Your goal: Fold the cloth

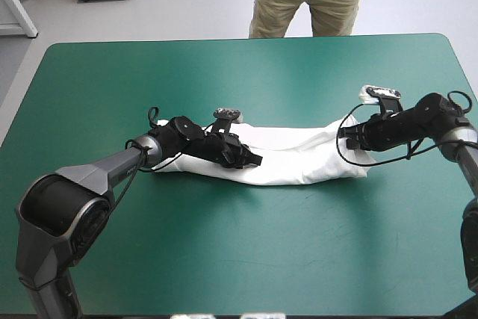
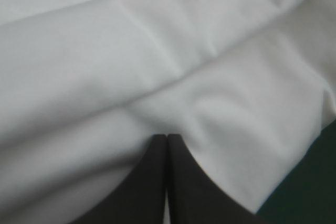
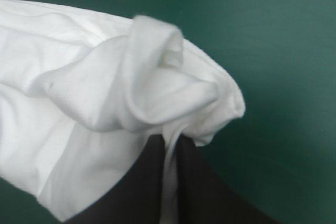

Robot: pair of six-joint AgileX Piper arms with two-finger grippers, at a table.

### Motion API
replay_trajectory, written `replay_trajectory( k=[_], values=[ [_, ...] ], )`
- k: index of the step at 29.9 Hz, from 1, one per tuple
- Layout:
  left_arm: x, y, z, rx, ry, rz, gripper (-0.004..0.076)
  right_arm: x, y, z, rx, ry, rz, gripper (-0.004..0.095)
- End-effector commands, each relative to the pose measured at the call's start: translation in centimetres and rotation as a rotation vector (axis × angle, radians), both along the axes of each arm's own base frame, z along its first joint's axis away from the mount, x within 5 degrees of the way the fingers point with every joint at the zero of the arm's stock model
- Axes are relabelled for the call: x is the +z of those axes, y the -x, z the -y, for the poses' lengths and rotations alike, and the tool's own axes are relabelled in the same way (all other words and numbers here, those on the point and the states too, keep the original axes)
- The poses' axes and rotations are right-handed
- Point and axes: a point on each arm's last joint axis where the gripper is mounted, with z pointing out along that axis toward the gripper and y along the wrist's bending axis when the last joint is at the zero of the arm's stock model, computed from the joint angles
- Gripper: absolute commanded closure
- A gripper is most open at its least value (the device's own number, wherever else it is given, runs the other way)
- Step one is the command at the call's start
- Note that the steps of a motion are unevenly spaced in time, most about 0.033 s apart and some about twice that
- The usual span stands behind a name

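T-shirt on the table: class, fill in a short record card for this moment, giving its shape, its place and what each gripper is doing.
Item: white T-shirt
Shape: long narrow band, creased
Place: lying on the teal-green table cover, around the middle
Left gripper: shut on nothing, over the T-shirt's left part
Right gripper: shut on the T-shirt, at its bunched right end

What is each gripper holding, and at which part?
The left gripper holds nothing, shut over the T-shirt near its middle; the right gripper pinches a bunched fold at its right end.
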Motion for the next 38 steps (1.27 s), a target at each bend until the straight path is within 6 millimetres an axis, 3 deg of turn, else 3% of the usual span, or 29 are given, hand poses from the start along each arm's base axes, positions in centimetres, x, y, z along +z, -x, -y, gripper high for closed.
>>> replay_trajectory(
  k=[1,3,7,13,17,20,24,29,38],
  values=[
    [1.8,0.0,0.1,0.004,0.024,0.044,0.0733,5.0,1.0,-0.6,0.013,-0.058,0.132,0.0923],
    [2.9,0.1,-0.2,0.009,0.034,0.074,0.0733,6.0,1.1,-1.0,0.022,-0.084,0.153,0.0923],
    [7.8,0.5,-2.7,0.041,0.056,0.197,0.0733,8.7,1.1,-3.0,0.094,-0.105,0.195,0.0923],
    [16.4,2.4,-11.5,0.232,-0.094,0.409,0.0733,13.4,1.3,-8.7,0.210,-0.145,0.309,0.0922],
    [20.6,4.9,-17.0,0.382,-0.224,0.478,0.0733,14.9,1.1,-13.2,0.292,-0.168,0.328,0.0919],
    [23.0,7.3,-19.5,0.474,-0.284,0.540,0.0733,15.4,0.5,-16.5,0.337,-0.170,0.330,0.0919],
    [24.8,10.1,-20.7,0.522,-0.310,0.589,0.0733,16.0,0.1,-21.4,0.409,-0.175,0.345,0.0919],
    [25.8,12.0,-20.7,0.522,-0.307,0.615,0.0733,15.1,-0.6,-27.2,0.478,-0.136,0.339,0.0919],
    [25.4,12.2,-20.6,0.519,-0.303,0.569,0.0733,11.9,-2.2,-33.2,0.525,-0.165,0.310,0.0919]
  ],
)
